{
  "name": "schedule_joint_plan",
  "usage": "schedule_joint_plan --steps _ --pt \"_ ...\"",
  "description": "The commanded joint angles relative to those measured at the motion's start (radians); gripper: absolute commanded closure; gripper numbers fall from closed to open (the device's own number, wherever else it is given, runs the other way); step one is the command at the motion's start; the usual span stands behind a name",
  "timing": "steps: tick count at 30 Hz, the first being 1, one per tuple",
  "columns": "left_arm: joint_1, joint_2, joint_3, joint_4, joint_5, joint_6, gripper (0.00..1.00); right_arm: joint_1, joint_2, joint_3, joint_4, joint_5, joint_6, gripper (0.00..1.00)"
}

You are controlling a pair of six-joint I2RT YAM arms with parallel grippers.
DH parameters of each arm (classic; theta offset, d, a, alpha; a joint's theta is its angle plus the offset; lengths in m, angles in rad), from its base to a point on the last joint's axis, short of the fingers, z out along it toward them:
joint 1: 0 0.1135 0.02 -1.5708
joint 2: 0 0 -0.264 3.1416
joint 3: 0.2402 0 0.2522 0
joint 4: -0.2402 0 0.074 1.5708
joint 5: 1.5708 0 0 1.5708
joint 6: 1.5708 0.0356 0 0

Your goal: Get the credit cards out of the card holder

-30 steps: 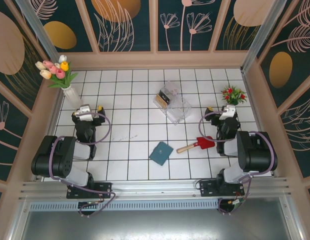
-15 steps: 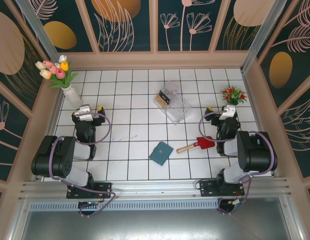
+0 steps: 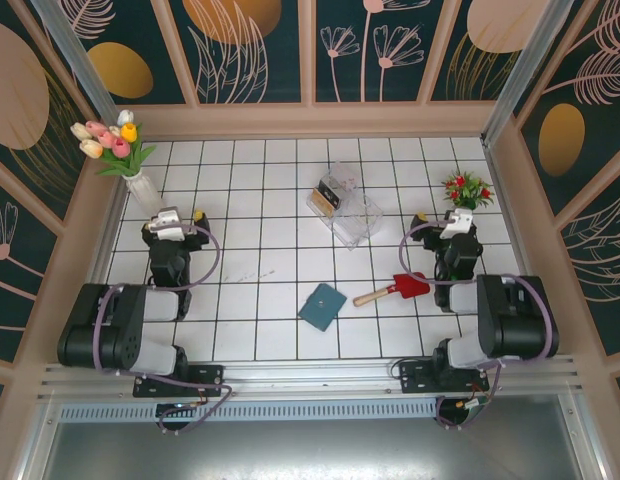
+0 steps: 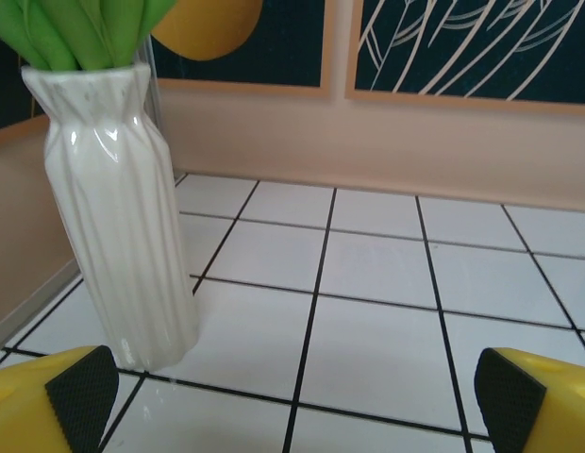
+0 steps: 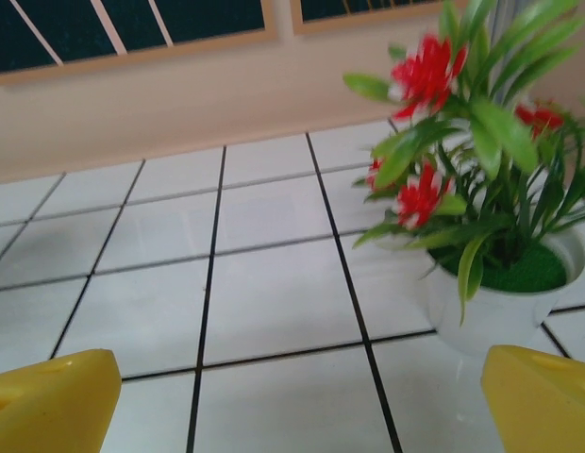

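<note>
A: Where might the robot slip up?

B: Nearest its bases, the card holder (image 3: 322, 306) lies flat and folded shut on the tiles, between the two arms. A pinch on one thin edge would likely only shove it along, with the credit cards presumably tucked inside. Just beside it, to the right, the toy shovel (image 3: 395, 289) could be knocked by the right arm's reach.

A: And the grippers?

B: Farther back, the left gripper (image 4: 292, 401) and right gripper (image 5: 292, 401) both gape wide, holding nothing. The vase (image 4: 118, 217) stands near the left one and the potted plant (image 5: 481, 217) near the right. A careless swing could tip either.

A: The holder's heading?

B: It is turned like a diamond, askew to the tile lines, its slightly longer axis running near-left to far-right.
</note>
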State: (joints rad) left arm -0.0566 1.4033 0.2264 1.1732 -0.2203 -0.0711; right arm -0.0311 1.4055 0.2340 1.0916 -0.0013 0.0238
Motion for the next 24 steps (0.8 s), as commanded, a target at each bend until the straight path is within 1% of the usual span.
schedule_joint_plan --steps 1,4,6,9,11,12,14,15,19,22,24 --pt "0.009 -0.098 0.084 -0.220 -0.003 -0.022 0.01 0.009 -0.124 0.060 -0.127 0.012 -0.006 0.01" --pt "0.009 -0.154 0.183 -0.445 0.006 -0.118 0.01 0.032 -0.200 0.126 -0.269 0.059 0.019 0.01" --pt "0.009 -0.172 0.258 -0.593 0.027 -0.203 0.01 0.068 -0.224 0.193 -0.396 0.094 0.043 0.01" --pt "0.009 -0.169 0.388 -0.831 0.045 -0.343 0.01 0.135 -0.237 0.279 -0.544 0.140 0.100 0.01" --pt "0.008 -0.147 0.472 -0.968 0.085 -0.421 0.01 0.178 -0.236 0.337 -0.644 0.157 0.145 0.01" --pt "0.008 -0.139 0.493 -1.004 0.125 -0.445 0.02 0.193 -0.231 0.363 -0.689 0.158 0.170 0.01" --pt "0.003 -0.114 0.529 -1.064 0.243 -0.455 0.01 0.214 -0.213 0.423 -0.786 0.151 0.251 0.01" --pt "-0.005 -0.108 0.536 -1.080 0.264 -0.458 0.02 0.216 -0.204 0.449 -0.829 0.140 0.288 0.01" --pt "-0.061 -0.109 0.522 -1.135 0.274 -0.484 0.01 0.216 -0.156 0.542 -0.964 0.042 0.413 0.01" --pt "-0.148 -0.098 0.531 -1.196 0.265 -0.493 0.01 0.218 -0.125 0.578 -1.009 -0.026 0.458 0.01" --pt "-0.214 -0.084 0.539 -1.227 0.265 -0.504 0.02 0.222 -0.110 0.596 -1.035 -0.029 0.475 0.01"
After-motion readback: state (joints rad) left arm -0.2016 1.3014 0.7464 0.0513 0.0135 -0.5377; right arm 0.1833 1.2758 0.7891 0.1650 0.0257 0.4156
